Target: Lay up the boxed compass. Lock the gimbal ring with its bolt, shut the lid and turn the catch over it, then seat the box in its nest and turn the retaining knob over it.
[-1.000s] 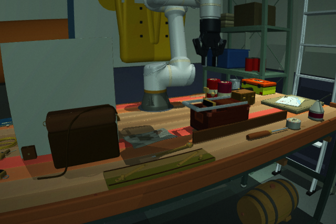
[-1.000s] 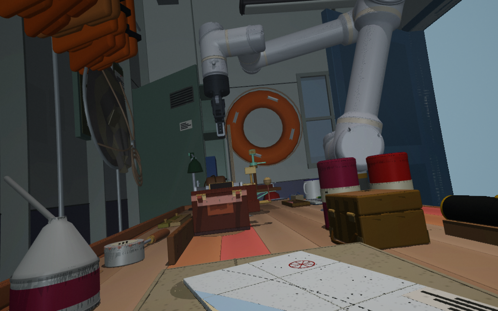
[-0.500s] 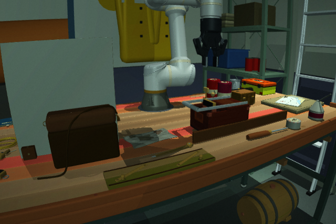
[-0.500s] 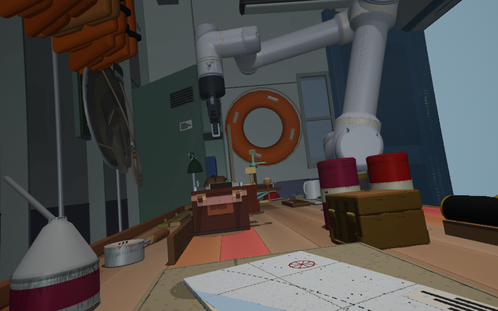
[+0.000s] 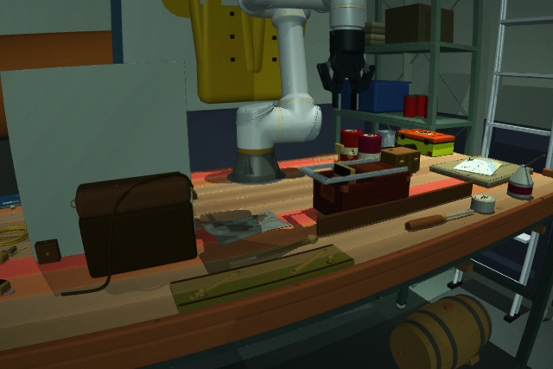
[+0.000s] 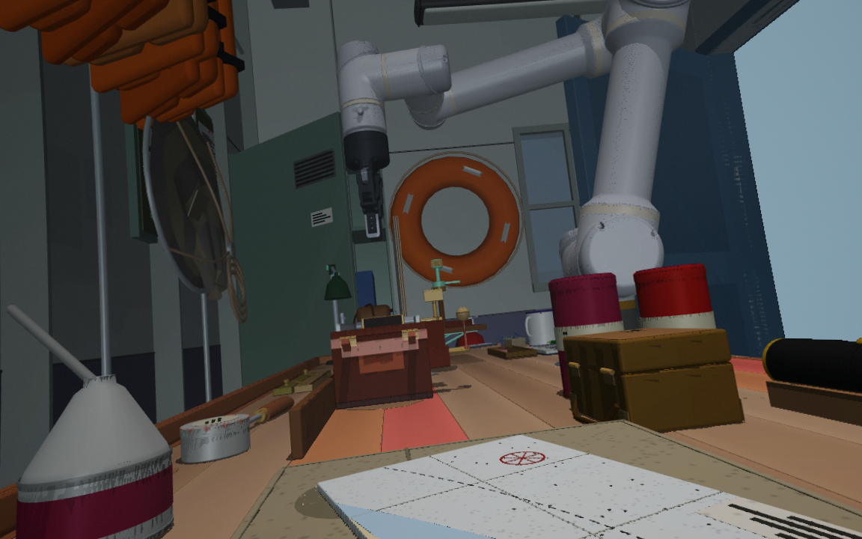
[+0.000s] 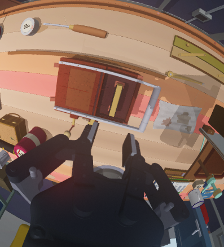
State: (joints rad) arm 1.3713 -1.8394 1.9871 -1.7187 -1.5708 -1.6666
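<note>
The compass box (image 5: 362,190) (image 6: 381,365) (image 7: 96,91) is dark red-brown and sits mid-bench on a red stripe, its lid not yet shut. A brass bar (image 7: 115,100) lies along the top of its darker half. A grey tubular frame (image 7: 149,108) wraps around that end of the box. My gripper (image 5: 346,104) (image 6: 371,228) (image 7: 111,138) hangs high above the bench on the box's far side, pointing down. It is open and holds nothing.
A dark leather case (image 5: 134,222) stands left on the bench before a grey panel. A wooden batten (image 5: 393,211) lies in front of the box. Two red canisters (image 5: 359,144) and a small brown box (image 5: 400,158) stand behind it. A chisel (image 5: 435,220) and chart board (image 5: 480,168) lie right.
</note>
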